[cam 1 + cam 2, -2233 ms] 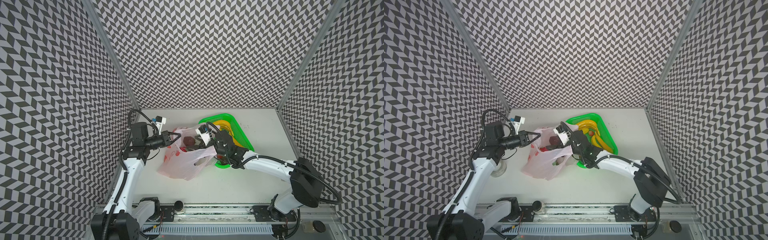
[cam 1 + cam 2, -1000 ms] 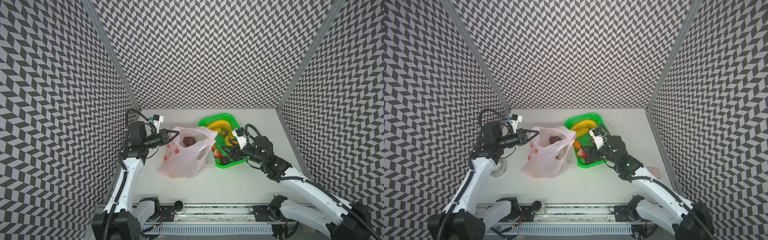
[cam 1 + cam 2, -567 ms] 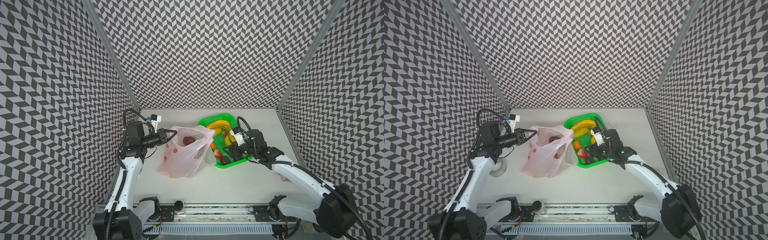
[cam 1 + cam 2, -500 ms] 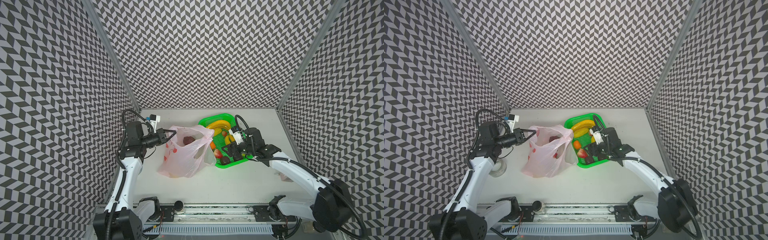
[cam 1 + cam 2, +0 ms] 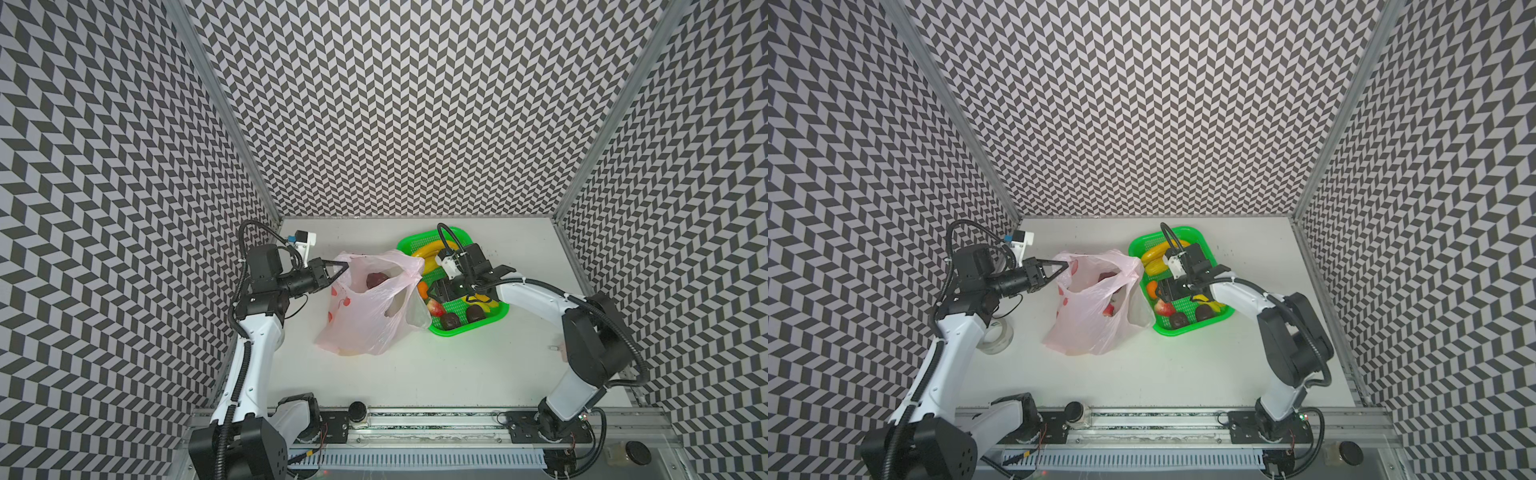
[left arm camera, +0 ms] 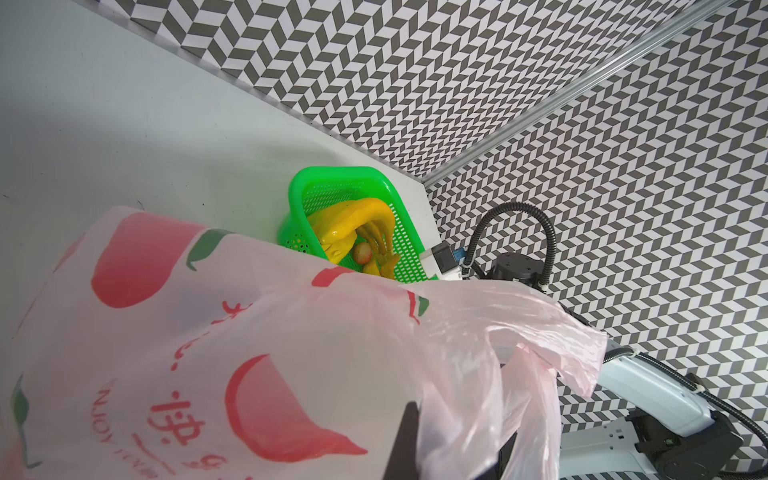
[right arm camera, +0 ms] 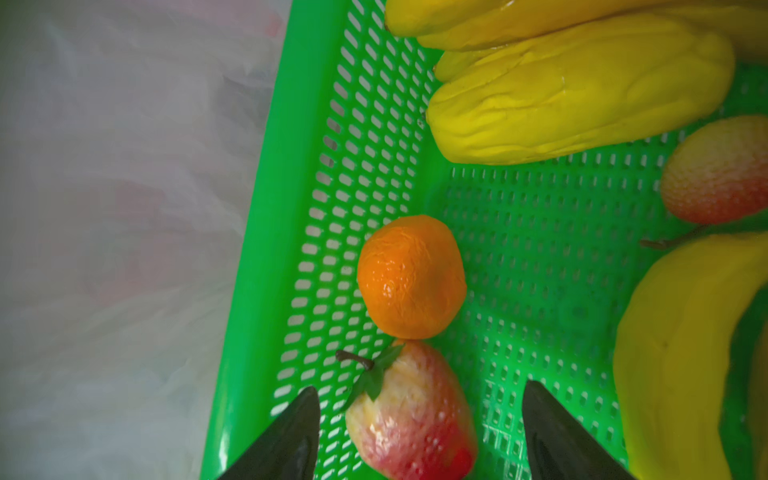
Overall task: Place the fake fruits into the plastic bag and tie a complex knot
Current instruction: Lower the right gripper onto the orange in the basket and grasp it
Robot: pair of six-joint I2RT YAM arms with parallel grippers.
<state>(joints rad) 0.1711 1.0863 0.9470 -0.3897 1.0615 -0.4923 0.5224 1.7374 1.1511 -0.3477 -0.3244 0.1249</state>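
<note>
Right wrist: end effector [image 7: 419, 388] astride strawberry [image 7: 409, 419]

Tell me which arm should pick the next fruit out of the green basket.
Right. The right gripper hangs open inside the basket, fingers either side of the strawberry. The left gripper is shut on the rim of the plastic bag, holding it open.

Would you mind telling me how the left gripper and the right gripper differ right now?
The left gripper is shut, pinching the rim of the plastic bag; the right gripper is open and holds nothing. The left gripper holds the bag's mouth up, while the right gripper hangs over the green basket, fingers either side of a strawberry. Both have dark pointed fingers.
</note>
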